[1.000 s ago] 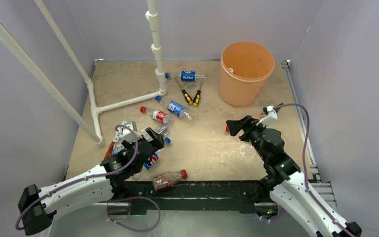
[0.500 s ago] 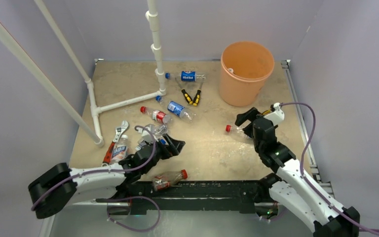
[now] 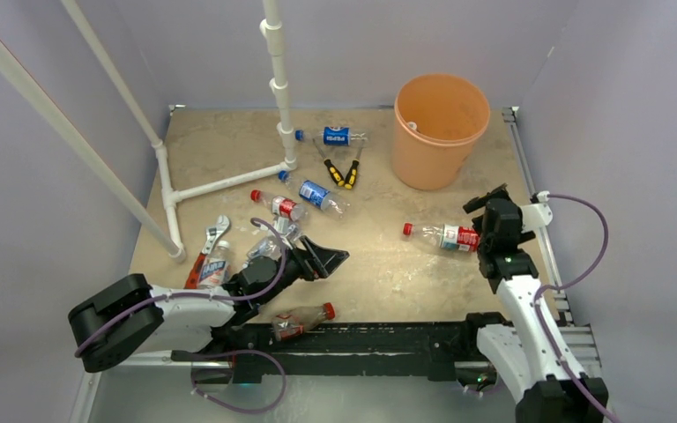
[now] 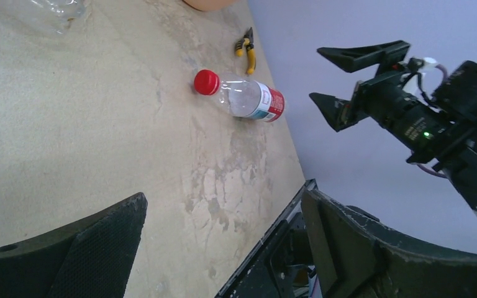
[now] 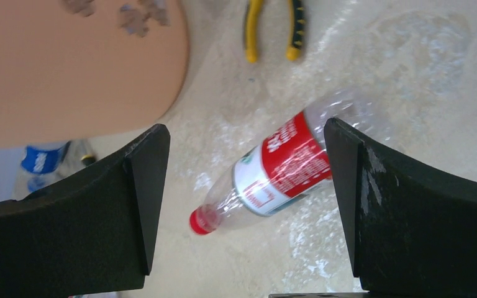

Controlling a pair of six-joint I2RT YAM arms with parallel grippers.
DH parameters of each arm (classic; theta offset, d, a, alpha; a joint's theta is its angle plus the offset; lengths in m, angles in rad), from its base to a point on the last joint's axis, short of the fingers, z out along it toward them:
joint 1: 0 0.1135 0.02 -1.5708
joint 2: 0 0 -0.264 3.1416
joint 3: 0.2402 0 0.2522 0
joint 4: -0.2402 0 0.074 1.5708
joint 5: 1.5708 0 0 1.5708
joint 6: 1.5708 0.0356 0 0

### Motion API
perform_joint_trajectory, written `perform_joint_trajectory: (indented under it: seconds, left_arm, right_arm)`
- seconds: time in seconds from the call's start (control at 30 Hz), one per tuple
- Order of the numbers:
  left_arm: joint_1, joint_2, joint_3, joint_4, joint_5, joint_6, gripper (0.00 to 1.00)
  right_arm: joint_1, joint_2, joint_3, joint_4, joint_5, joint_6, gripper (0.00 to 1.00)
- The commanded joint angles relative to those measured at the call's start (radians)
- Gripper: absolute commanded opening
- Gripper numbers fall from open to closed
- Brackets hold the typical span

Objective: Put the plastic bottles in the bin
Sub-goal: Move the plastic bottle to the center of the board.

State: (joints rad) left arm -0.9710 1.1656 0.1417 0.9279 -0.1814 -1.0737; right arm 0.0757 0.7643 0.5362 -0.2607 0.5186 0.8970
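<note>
The orange bin (image 3: 441, 128) stands at the back right; its wall also shows in the right wrist view (image 5: 68, 68). A clear bottle with a red cap and red label (image 3: 445, 235) lies on the table in front of it. My right gripper (image 3: 487, 199) is open and empty just right of this bottle, which shows below and between its jaws (image 5: 279, 167). My left gripper (image 3: 331, 260) is open and empty mid-table, pointing at that bottle (image 4: 245, 97). Other bottles lie at the back (image 3: 335, 137), centre left (image 3: 280, 205) (image 3: 322, 196), left (image 3: 214, 264) and front edge (image 3: 300, 319).
Yellow-and-black pliers (image 3: 342, 173) lie left of the bin. A red-handled wrench (image 3: 204, 256) lies at the left. A white pipe frame (image 3: 229, 181) stands on the back left of the table. Grey walls close in all sides.
My right gripper has pulled back to the right, off the red-label bottle, which now lies uncovered. My left gripper has reached rightward toward the middle of the table.
</note>
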Motion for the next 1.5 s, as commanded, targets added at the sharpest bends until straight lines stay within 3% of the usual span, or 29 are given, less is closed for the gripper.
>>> perform_joint_trajectory:
  seconds: [0.0,0.13,0.4,0.53,0.9,1.1,1.23,1.47]
  left_arm:
    - [0.0,-0.017,0.0,0.084,0.036,-0.006,0.94]
    - [0.0,-0.036,0.002,0.07,0.041,-0.001,0.94]
    - [0.0,-0.06,0.035,0.0,0.052,0.011,0.93]
    - [-0.001,-0.043,0.041,-0.003,0.057,-0.001,0.93]
    - [-0.008,0.097,0.088,0.057,0.078,-0.034,0.91]
    - [-0.008,0.125,0.104,0.044,0.085,-0.047,0.89]
    - [-0.008,0.073,0.112,-0.071,0.061,-0.016,0.89]
    - [-0.008,-0.003,0.09,-0.146,0.026,-0.019,0.89]
  right_arm:
    - [-0.119,0.081,-0.043,0.066,-0.026,0.02,0.92]
    - [-0.198,0.132,-0.076,0.132,-0.01,-0.003,0.92]
    - [-0.234,0.241,-0.146,0.287,-0.196,-0.012,0.84]
    - [-0.227,0.173,-0.201,0.321,-0.297,-0.01,0.79]
    - [-0.153,-0.062,-0.276,0.155,-0.428,0.037,0.73]
    - [-0.146,-0.112,-0.248,0.142,-0.356,0.055,0.77]
    - [-0.146,-0.108,-0.223,0.193,-0.331,0.067,0.78]
    - [-0.146,0.06,-0.202,0.298,-0.243,0.078,0.79]
